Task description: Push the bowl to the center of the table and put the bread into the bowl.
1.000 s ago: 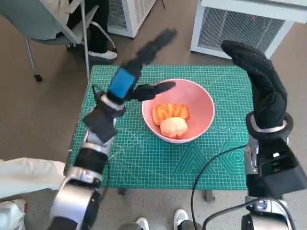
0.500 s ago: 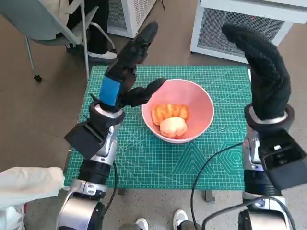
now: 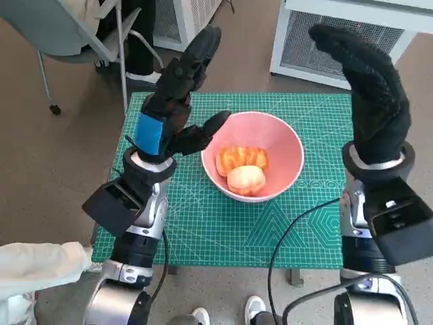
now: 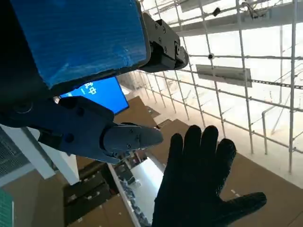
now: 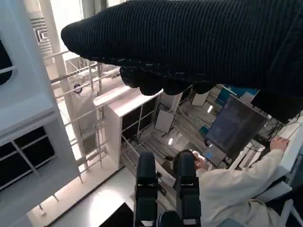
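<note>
A green mat (image 3: 203,230) covers the small table, with the pink bowl (image 3: 287,152) near its middle and the bread (image 3: 242,169) lying inside. Both hands are raised, empty, fingers spread: the left hand (image 3: 169,108) high above the bowl's rim, well clear of it, the right hand (image 3: 369,88) well apart.

Brown floor (image 3: 61,142) surrounds the table. A grey chair (image 3: 74,34) and white vented cabinets (image 3: 338,34) stand beyond the raised hands.
</note>
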Motion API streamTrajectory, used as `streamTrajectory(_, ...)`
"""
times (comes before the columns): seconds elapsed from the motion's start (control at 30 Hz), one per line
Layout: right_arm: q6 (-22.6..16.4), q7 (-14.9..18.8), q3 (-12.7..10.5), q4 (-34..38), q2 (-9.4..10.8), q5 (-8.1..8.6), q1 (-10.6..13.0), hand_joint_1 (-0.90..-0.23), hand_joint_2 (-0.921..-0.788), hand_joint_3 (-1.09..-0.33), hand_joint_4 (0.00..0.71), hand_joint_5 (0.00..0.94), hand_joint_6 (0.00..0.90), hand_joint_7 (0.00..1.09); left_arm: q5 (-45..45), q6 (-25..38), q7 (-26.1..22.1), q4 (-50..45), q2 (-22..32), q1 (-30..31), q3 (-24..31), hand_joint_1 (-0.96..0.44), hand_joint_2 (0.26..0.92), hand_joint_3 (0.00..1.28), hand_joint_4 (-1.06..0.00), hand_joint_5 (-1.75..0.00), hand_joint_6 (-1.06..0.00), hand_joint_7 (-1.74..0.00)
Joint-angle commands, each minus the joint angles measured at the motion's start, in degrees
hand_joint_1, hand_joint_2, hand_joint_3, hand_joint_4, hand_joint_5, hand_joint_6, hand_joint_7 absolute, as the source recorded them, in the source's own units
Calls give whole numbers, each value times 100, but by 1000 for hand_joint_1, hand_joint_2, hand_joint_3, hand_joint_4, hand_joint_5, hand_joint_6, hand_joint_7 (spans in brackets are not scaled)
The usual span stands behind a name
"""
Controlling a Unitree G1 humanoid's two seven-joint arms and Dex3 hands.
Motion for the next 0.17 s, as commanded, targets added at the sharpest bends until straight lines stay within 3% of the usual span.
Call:
streamTrajectory(0.03,67,63,10,111,15,66,-49,-577,-921,-771,244,4,145,363,-62,-83,-7,-117,-43,77,41,-431,921,354,-299,-24,-372,-46)
streamTrajectory(0.17,103,74,15,145,24,99,-98,-577,-921,-758,249,5,154,361,-76,-104,-25,-156,-44,101,48,-429,921,355,-310,-25,-381,-51)
